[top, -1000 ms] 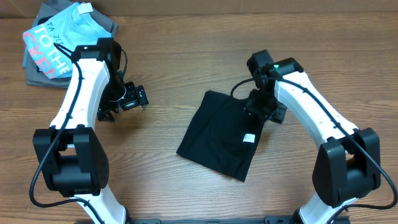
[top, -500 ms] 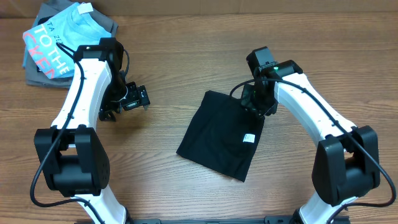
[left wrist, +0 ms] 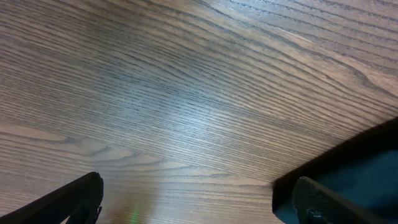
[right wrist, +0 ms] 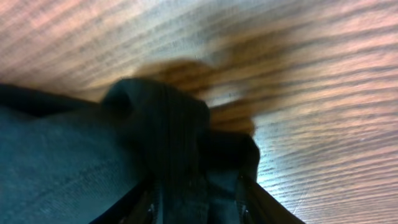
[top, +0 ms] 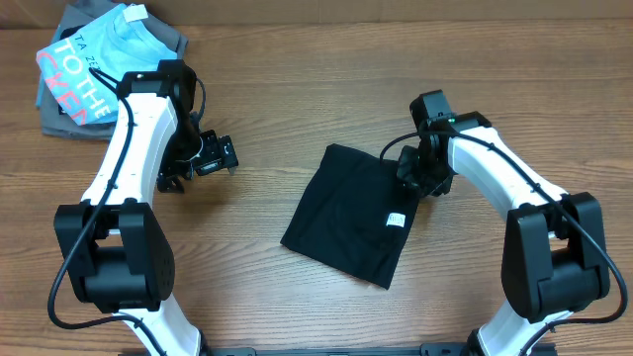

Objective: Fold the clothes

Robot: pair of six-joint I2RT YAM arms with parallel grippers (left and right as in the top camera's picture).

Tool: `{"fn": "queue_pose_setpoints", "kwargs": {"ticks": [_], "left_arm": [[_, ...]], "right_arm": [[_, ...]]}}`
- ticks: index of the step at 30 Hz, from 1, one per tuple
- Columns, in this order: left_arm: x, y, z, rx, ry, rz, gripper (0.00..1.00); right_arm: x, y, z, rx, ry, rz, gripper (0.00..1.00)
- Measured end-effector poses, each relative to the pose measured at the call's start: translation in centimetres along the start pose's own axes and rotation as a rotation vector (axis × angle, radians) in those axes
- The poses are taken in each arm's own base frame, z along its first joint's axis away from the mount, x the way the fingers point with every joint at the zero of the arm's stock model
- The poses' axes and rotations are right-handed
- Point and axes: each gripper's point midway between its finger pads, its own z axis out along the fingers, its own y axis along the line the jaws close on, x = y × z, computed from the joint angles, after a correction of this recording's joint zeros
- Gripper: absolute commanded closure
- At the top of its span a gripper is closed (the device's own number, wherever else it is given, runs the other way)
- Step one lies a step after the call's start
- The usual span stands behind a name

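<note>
**Step in hand.** The shirt [top: 346, 213] lies as a tilted dark rectangle at the middle of the counter [top: 297, 89], its white tag [top: 396, 220] near the right edge. The right fingers [top: 423, 178] are set at its upper right corner and partly closed. In the right wrist view a bunched ridge of black cloth lies between them, not yet pinched. It is judged that a corner is being gripped for a further fold. The left fingers [top: 216, 156] are spread fully wide, hold nothing, and hang over bare wood to the left of the shirt.

**Next move.** Once pinched, the corner would need to be lifted and carried across the rectangle without dragging the lower layers.

**Not made out.** The layers between the fingers cannot be counted. Collar and sleeves are hidden within the folds. The tee [top: 84, 59] and grey garments [top: 168, 38] at upper left are cut off by the frame edge.
</note>
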Motion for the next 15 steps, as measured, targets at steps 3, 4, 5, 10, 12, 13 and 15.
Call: {"fn": "queue_pose_setpoints", "kwargs": {"ticks": [3, 4, 5, 10, 12, 13, 15], "left_arm": [[0.0, 0.0, 0.0, 0.001, -0.001, 0.000, 0.00], [0.0, 0.0, 0.0, 0.000, -0.001, 0.000, 0.00], [0.0, 0.0, 0.0, 0.000, -0.001, 0.000, 0.00], [-0.1, 0.0, 0.0, 0.001, -0.002, 0.000, 0.00], [-0.1, 0.0, 0.0, 0.001, -0.002, 0.000, 0.00], [-0.1, 0.0, 0.0, 0.001, -0.002, 0.000, 0.00], [-0.1, 0.0, 0.0, 0.001, -0.002, 0.000, 0.00]], "right_arm": [[0.0, 0.1, 0.1, -0.008, 0.002, -0.001, 0.96], [0.1, 0.1, 0.1, -0.006, 0.005, -0.003, 0.96], [0.1, 0.0, 0.1, -0.001, 0.006, 0.002, 0.96], [0.9, -2.1, -0.1, 0.068, 0.047, 0.030, 0.93], [1.0, -3.4, -0.4, 0.105, 0.063, 0.049, 0.85], [0.9, -4.0, -0.6, 0.123, 0.063, 0.059, 0.73], [0.6, -5.1, -0.8, 0.154, 0.057, 0.075, 0.55]]}}
